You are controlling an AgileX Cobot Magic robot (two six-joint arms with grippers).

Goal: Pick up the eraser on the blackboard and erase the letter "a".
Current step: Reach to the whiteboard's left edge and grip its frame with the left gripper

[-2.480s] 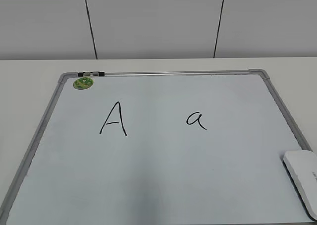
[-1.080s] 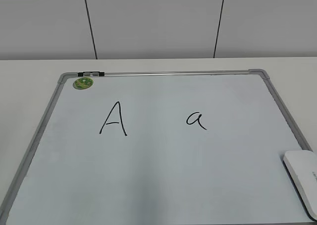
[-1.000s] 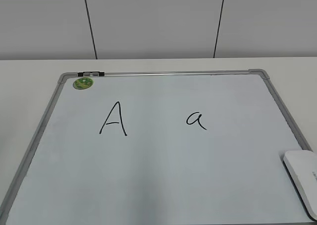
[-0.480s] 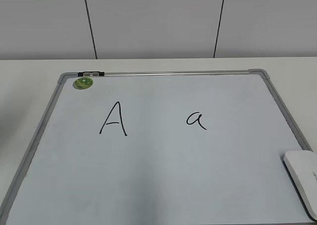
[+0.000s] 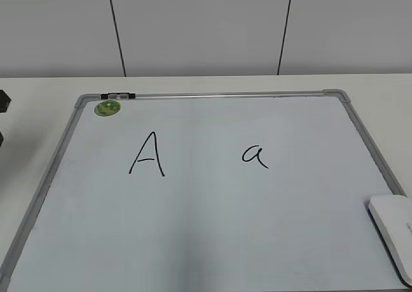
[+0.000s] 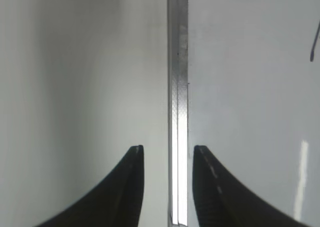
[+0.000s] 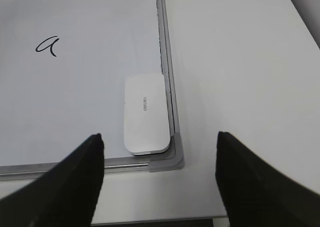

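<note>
The blackboard (image 5: 212,228) is a white board in a silver frame, lying flat on the table. The letter "a" (image 5: 255,155) is right of centre, and it also shows in the right wrist view (image 7: 47,45). The white eraser (image 5: 393,231) lies on the board's near right corner, and it also shows in the right wrist view (image 7: 145,114). My right gripper (image 7: 158,136) is wide open and empty, above and just in front of that corner. My left gripper (image 6: 167,148) is open and empty, over the board's left frame rail (image 6: 177,87).
A capital "A" (image 5: 147,154) is written left of centre. A round green magnet (image 5: 107,107) sits at the board's far left corner. A dark part of the left arm (image 5: 3,102) shows at the left edge. White table surrounds the board, with a wall behind.
A dark part of the left arm has come into the exterior view at the left edge. The board, letters and eraser have not moved.
</note>
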